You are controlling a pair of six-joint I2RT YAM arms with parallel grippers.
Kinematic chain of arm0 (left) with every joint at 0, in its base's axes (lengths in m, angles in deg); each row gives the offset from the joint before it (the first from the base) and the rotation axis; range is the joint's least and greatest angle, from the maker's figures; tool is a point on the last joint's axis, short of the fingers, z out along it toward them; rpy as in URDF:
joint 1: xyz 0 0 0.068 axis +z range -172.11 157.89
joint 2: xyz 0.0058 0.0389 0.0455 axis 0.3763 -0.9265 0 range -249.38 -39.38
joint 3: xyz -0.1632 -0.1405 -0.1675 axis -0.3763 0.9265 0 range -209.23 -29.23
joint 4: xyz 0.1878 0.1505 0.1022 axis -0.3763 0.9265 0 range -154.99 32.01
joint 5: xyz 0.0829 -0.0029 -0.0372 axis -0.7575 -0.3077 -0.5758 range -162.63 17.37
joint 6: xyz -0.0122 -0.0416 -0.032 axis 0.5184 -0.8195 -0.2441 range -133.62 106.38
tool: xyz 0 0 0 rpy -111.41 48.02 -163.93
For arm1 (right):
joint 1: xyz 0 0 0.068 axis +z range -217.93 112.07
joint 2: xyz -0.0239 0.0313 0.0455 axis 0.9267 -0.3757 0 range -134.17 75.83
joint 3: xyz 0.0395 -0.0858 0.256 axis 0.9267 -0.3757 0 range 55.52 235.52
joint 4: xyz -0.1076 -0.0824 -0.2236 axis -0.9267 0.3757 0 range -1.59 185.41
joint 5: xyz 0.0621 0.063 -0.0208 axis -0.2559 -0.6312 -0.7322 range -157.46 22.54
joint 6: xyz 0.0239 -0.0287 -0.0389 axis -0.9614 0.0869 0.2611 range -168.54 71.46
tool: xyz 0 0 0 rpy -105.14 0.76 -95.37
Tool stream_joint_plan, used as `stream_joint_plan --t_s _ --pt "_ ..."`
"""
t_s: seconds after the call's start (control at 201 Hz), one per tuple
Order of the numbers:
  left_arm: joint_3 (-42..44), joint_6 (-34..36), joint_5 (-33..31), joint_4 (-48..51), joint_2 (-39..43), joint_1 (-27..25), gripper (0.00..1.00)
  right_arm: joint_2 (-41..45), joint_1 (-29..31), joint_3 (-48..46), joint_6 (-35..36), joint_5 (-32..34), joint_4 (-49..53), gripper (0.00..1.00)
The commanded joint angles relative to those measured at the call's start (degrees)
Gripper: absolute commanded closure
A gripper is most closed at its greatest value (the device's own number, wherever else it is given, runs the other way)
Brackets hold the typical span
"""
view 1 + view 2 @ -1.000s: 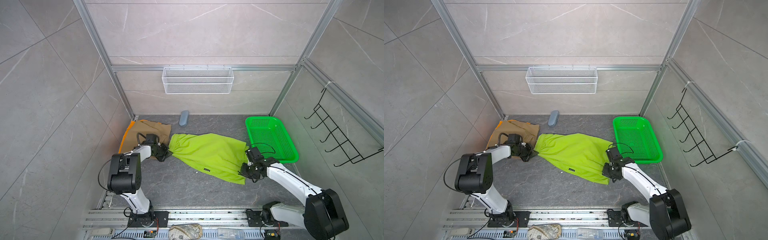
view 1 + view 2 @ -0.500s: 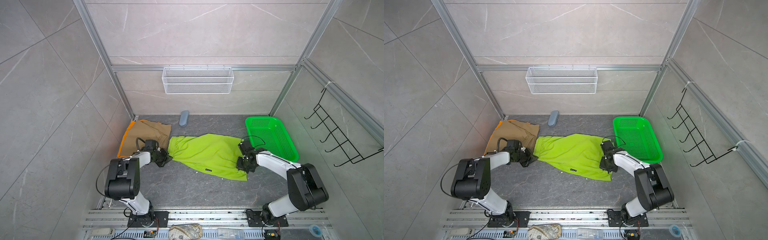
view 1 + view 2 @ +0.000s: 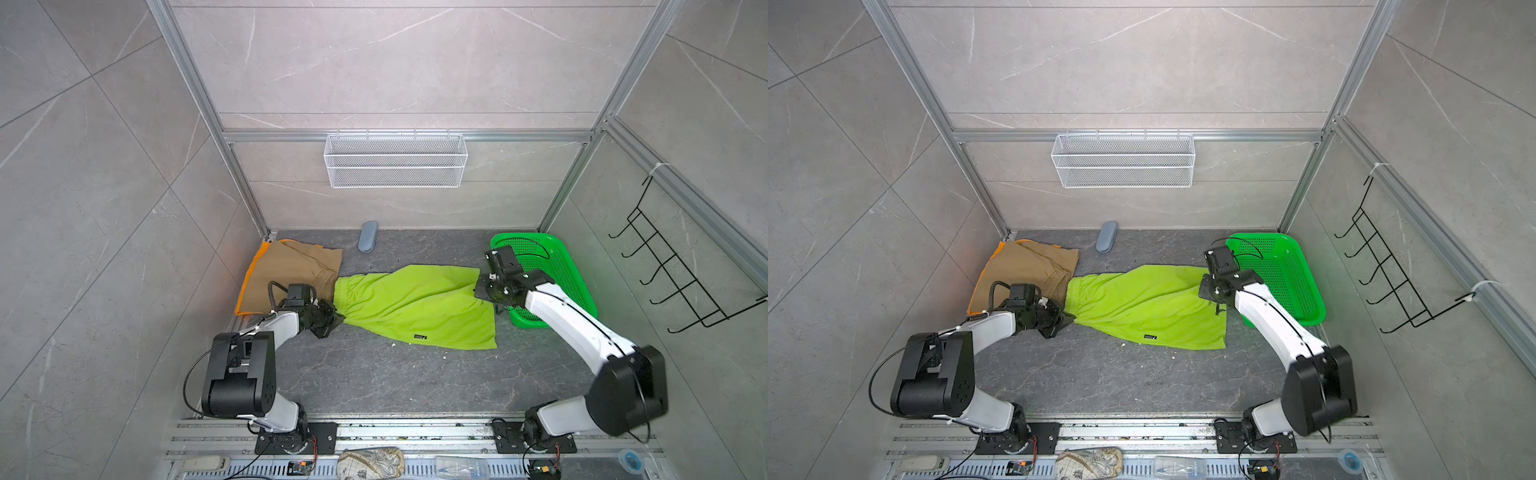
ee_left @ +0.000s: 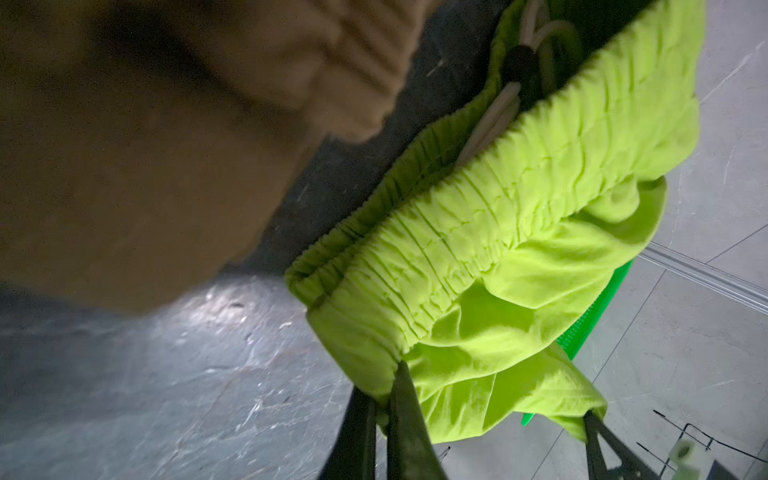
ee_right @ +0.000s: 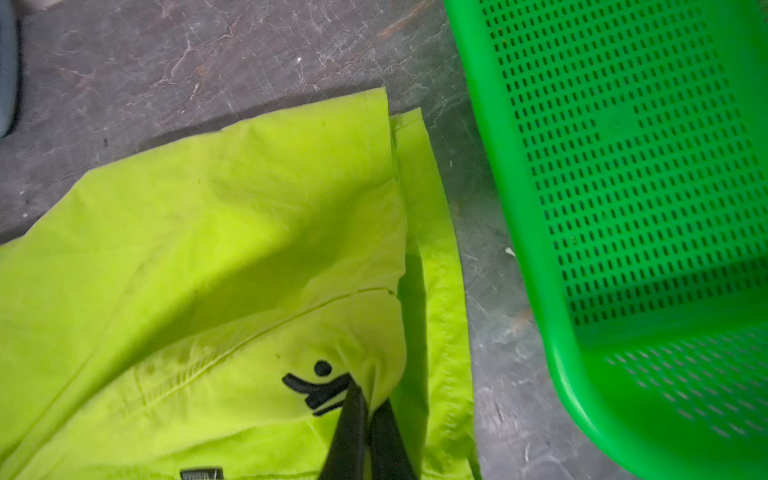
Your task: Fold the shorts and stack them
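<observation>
Clamping both ends, you are holding the lime green shorts (image 3: 415, 305) lengthwise — left gripper (image 3: 338, 319) pinching the waistband, right gripper (image 3: 478, 287) the leg hem.

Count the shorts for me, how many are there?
3: lime green shorts in the middle, khaki shorts back left, orange shorts peeking out beneath the khaki. Others could hide underneath.

Open floor (image 3: 395, 382) before lime shorts (image 3: 415, 299); basket (image 3: 559, 270) right

Both clamped: left gripper (image 4: 384, 390), right gripper (image 5: 368, 401).
</observation>
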Motion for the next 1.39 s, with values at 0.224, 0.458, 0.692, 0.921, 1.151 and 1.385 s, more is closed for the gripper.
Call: stream_joint_plan --t_s 0.224,0.458,0.692,0.921,1.151,1.385 --pt "-2.47 0.66 0.25 0.0 -2.61 -0.09 1.0 6.84 0.13 -16.77 -1.49 -1.25 4.86 0.54" --pt "-1.06 1.26 -0.06 0.09 -1.98 -0.08 1.0 3.65 0.07 -12.09 -3.34 -2.05 5.68 0.29" --pt "-1.99 1.41 0.14 0.71 -1.82 -0.1 1.0 -2.84 -0.37 -12.99 -4.2 -2.57 0.94 0.32" --pt "-1.32 0.91 0.83 -0.21 -1.75 0.09 1.0 -5.53 -2.16 -14.68 -4.8 -4.4 -5.36 0.55" --pt "-1.36 -0.74 2.26 -2.38 -2.67 0.69 1.0 -2.14 -2.44 -9.0 -2.25 -4.63 -3.56 1.0" --pt "-0.4 0.02 4.21 -2.2 -2.68 5.64 1.0 16.24 -2.41 -16.71 -1.02 -5.98 -1.89 1.0"
